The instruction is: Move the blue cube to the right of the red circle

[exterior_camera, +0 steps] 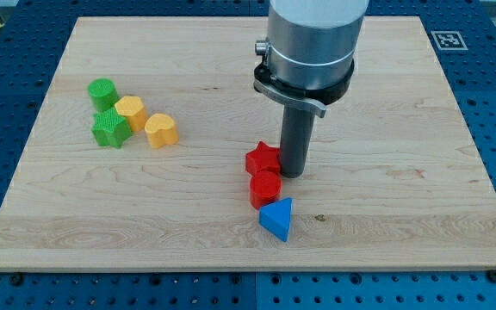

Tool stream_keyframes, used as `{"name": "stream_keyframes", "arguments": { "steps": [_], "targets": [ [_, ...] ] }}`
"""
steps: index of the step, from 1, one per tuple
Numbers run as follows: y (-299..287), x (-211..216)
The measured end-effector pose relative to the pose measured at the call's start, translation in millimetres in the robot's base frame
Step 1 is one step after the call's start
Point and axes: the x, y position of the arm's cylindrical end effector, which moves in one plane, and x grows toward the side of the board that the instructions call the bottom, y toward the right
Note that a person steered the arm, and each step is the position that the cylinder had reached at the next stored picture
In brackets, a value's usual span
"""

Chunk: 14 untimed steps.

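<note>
The blue block [276,219] in view, which is a triangle and not the cube the task names, lies near the view's bottom centre of the wooden board [386,215], just below and slightly to the right of the red circle [265,189], so close that the two seem to touch or nearly touch. The blue cube is farther back, hidden behind the arm, and I judge the task not yet done: the blue cube needs to come down, toward the front, to the right of that red piece. Directly above the red circle sits a red star [263,158], touching it, so the three form a short column. My tip [292,175] rests on the board just to the right of the red star and just above-right of the red circle, apart from the blue triangle. As a plain rod it grasps nothing; it can only push, and at present it stands in the very spot where the blue cube should end up, so it probably has to go up behind the cube first. Well away at the view's left are a green cylinder [102,92], a green star-like block [110,127], a yellow hexagon-like block [131,112] and a yellow heart [160,130], clustered together and out of the way.
</note>
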Motion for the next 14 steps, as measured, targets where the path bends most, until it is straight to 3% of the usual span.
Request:
{"name": "stream_keyframes", "arguments": {
  "steps": [3, 4, 5, 6, 9, 14],
  "targets": [
    [0, -167],
    [26, -227],
    [89, -236],
    [110, -229],
    [64, -208],
    [75, -123]
  ]
}}
